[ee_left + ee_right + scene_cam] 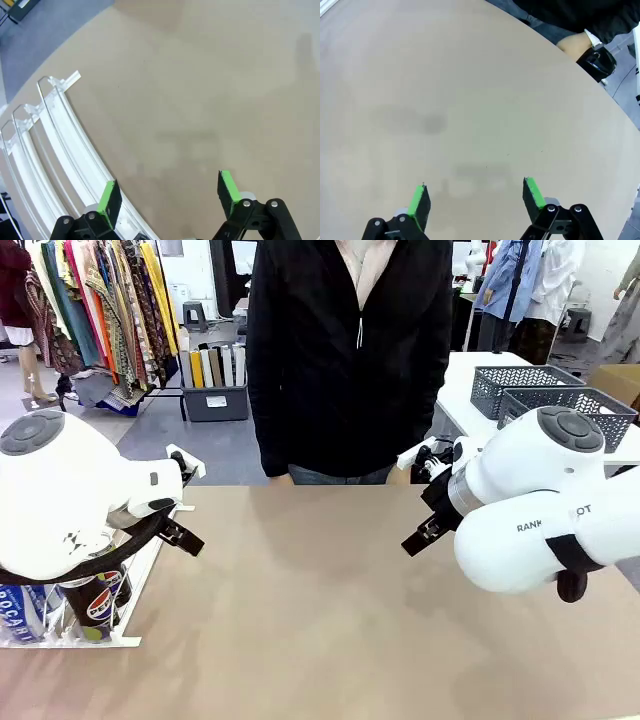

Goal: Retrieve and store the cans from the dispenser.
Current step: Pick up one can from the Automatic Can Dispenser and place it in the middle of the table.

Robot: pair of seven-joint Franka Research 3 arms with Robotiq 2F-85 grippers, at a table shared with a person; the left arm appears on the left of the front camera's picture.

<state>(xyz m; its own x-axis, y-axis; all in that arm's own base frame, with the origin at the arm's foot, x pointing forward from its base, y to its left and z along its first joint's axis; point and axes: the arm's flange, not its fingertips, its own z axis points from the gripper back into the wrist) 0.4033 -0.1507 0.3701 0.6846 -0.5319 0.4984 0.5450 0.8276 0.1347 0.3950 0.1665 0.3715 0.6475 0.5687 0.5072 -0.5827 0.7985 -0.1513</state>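
Cans (pixel 100 605), black and blue, sit at the low end of the dispenser (pixel 130 640) on the table's (pixel 320 600) near left corner, tucked under the left arm. Left gripper (pixel 167 187) and right gripper (pixel 475 192) hang over bare tabletop, fingers spread wide, holding nothing. With the cans half hidden under that arm, a finger could snag a thin rail or tip a slim can.

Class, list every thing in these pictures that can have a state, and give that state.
Dispenser: on the table, loaded at its near end.
Cans: upright in the dispenser.
Left claw: open, empty, above the table beside the dispenser.
Right claw: open, empty, above the table.
Mesh baskets: on the side table, contents hidden.
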